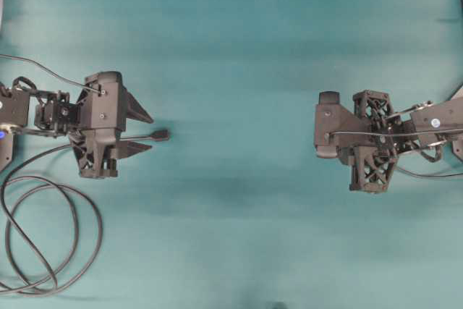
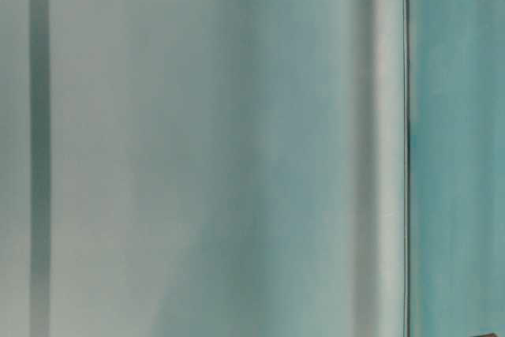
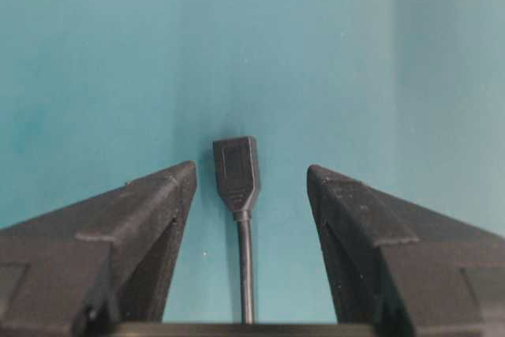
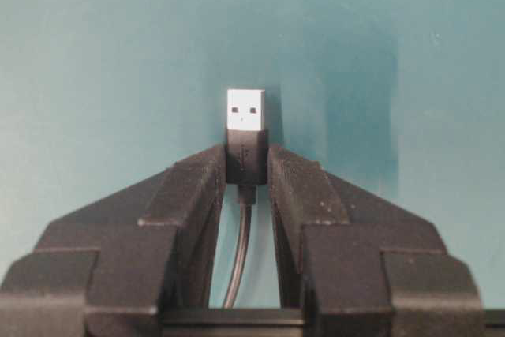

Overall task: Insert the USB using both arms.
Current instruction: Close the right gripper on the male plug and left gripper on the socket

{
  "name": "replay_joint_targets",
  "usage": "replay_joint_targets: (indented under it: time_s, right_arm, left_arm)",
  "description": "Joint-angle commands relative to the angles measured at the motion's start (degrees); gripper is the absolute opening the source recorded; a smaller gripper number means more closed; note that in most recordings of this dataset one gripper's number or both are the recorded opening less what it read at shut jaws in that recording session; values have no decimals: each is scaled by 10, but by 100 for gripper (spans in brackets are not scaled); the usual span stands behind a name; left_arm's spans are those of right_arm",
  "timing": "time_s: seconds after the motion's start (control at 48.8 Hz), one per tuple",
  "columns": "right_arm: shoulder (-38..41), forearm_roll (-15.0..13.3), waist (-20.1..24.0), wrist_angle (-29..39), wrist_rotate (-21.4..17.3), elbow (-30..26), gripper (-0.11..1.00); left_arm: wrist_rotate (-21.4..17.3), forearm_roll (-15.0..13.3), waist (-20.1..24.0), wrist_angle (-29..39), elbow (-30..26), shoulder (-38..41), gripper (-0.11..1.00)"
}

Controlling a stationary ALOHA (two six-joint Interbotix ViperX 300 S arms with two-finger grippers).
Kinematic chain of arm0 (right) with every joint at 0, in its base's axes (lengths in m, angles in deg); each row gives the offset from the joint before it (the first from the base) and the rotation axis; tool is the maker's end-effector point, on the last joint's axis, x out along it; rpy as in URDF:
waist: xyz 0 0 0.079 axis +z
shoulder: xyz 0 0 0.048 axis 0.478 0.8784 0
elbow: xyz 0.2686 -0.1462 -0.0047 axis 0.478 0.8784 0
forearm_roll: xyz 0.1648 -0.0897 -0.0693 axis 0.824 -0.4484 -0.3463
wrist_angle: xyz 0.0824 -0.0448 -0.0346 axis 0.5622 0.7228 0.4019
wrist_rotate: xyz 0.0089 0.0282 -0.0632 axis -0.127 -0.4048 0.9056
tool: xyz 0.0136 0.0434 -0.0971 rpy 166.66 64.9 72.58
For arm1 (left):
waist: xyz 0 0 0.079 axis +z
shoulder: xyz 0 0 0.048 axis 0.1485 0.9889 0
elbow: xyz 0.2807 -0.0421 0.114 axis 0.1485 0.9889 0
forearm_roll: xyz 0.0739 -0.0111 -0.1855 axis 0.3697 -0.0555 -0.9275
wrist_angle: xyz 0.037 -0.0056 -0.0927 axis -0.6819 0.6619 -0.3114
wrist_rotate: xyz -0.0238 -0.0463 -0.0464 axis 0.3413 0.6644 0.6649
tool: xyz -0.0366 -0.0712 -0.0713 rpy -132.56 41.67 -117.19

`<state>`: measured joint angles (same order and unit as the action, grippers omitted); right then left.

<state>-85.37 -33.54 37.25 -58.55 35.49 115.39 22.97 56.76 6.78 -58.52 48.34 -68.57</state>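
Jaws of the right gripper [image 4: 246, 165] press on both sides of the USB [image 4: 245, 133], pinching its dark body, with the silvery tip sticking out past the fingertips and its thin cable [image 4: 239, 262] running back between the fingers. Seen from the right wrist, the plug's long axis lies along the gripper's own line, tip pointing away from the wrist over the teal table [image 1: 231, 48]. From overhead the right arm [image 1: 376, 139] sits at the right side, its wrist camera hiding the plug. At the left side, the left gripper [image 3: 251, 183] stands wide open, touching nothing; the dark socket end [image 3: 236, 171] of the looped cable [image 1: 43, 251] lies between its fingers, pointing right.
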Motion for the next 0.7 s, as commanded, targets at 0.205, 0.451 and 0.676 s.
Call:
replay_joint_targets:
  time_s: [0.205,0.451,0.676]
  right_arm:
    - [2,-2,1,-8,0,-6,20]
    - [2,-2,2,-8,0,-6,20]
    - [2,-2,2,-8,0,-10,20]
  left_arm:
    - [-6,2,-10,-6,-17,47,72]
    - [-5,2,-3,-17,-27,80,72]
    - [-7,2,15,-15,-24,81,72]
